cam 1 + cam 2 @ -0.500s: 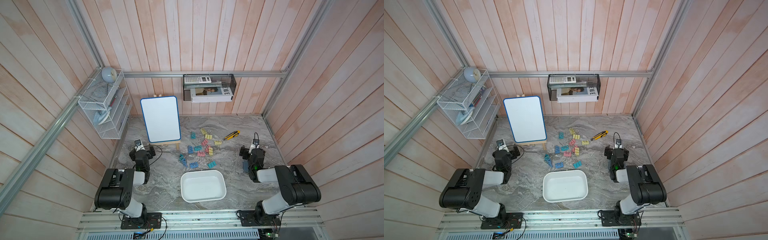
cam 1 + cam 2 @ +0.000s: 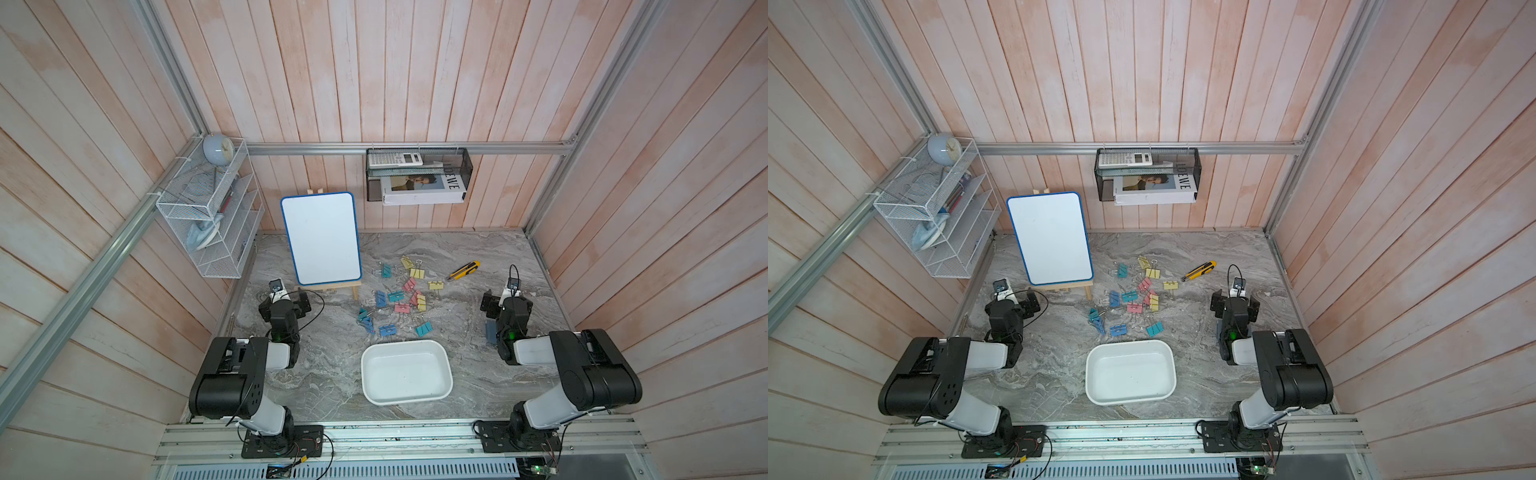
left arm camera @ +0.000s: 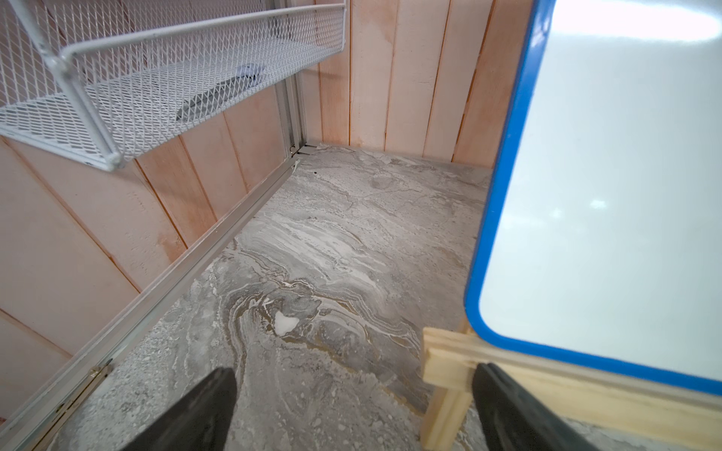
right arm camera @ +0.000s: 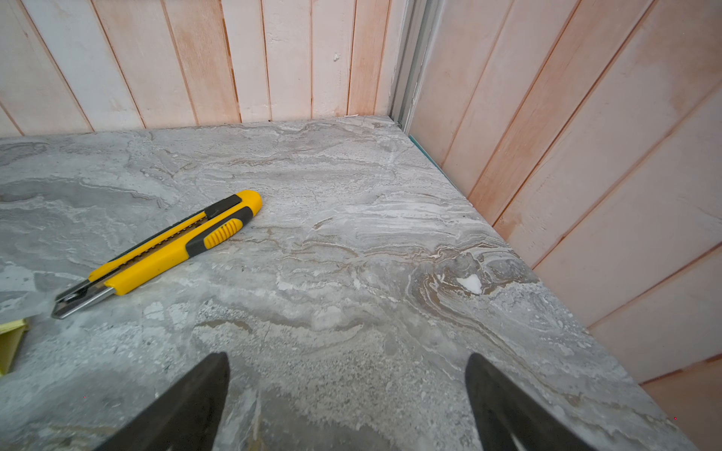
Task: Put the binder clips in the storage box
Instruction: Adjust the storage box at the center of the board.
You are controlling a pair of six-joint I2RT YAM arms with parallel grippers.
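Several pastel binder clips (image 2: pixel 402 308) (image 2: pixel 1134 308) in blue, teal, pink and yellow lie scattered on the marble table, behind the storage box. The storage box (image 2: pixel 405 374) (image 2: pixel 1129 372) is a shallow white tub at the front middle, with nothing in it. My left gripper (image 2: pixel 286 296) (image 3: pixel 353 371) stands open at the table's left, over bare marble beside the easel's foot. Over at the right side, my right gripper (image 2: pixel 505 297) (image 4: pixel 347 357) is open too, holding nothing. Only a yellow clip's edge (image 4: pixel 9 339) shows in the right wrist view.
A yellow-and-black utility knife (image 2: pixel 463 270) (image 4: pixel 164 250) lies behind the right gripper. A blue-framed whiteboard (image 2: pixel 322 237) (image 3: pixel 605 195) on a wooden easel (image 3: pixel 445 375) stands close by the left gripper. A white wire rack (image 2: pixel 212 216) and a black mesh basket (image 2: pixel 417 174) hang on the walls.
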